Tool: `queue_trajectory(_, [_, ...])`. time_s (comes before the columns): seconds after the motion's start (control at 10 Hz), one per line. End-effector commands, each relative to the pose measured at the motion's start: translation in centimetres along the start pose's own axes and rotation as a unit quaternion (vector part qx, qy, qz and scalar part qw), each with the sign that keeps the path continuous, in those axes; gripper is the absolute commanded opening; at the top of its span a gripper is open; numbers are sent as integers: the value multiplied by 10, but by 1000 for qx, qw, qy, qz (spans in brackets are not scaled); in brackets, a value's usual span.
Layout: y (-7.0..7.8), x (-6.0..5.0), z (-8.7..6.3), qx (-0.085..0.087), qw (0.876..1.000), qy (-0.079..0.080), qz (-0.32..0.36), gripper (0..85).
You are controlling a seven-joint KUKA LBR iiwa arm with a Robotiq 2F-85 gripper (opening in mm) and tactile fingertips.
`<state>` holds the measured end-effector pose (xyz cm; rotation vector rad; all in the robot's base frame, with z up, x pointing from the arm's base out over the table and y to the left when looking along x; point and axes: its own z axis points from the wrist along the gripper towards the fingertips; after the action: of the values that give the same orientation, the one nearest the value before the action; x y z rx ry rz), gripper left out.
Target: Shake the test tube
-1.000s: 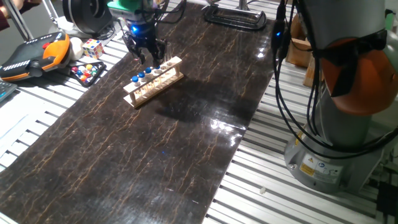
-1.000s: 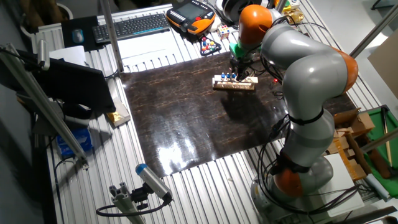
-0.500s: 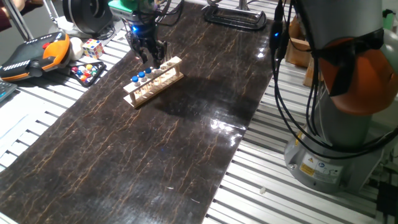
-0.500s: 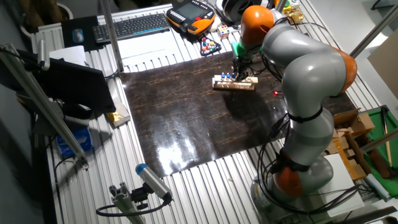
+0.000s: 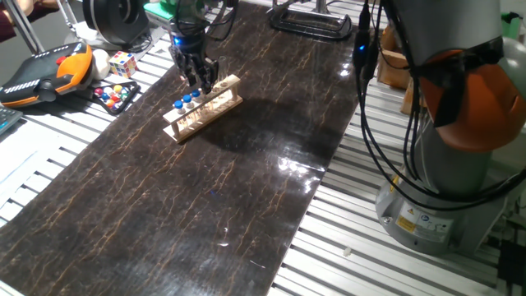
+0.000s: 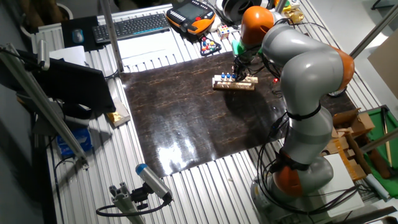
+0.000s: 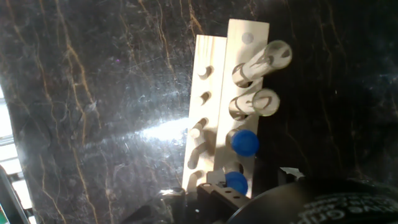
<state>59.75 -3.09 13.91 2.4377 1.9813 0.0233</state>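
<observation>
Black two-finger gripper poised directly above slim blue-capped glass test tube, upright in light wooden rack; fingers part open.

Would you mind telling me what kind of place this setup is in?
Probably a robotics lab: a grey-and-orange robot arm on a ribbed aluminium bench, a black keyboard, and a light wooden test-tube rack.

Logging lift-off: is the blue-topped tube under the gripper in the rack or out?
In. The test tube sits in the wooden rack.
</observation>
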Motion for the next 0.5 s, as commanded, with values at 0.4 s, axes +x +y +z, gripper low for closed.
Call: queue_trajectory(0.4, [5, -1, 13, 6, 1000, -3, 2, 483])
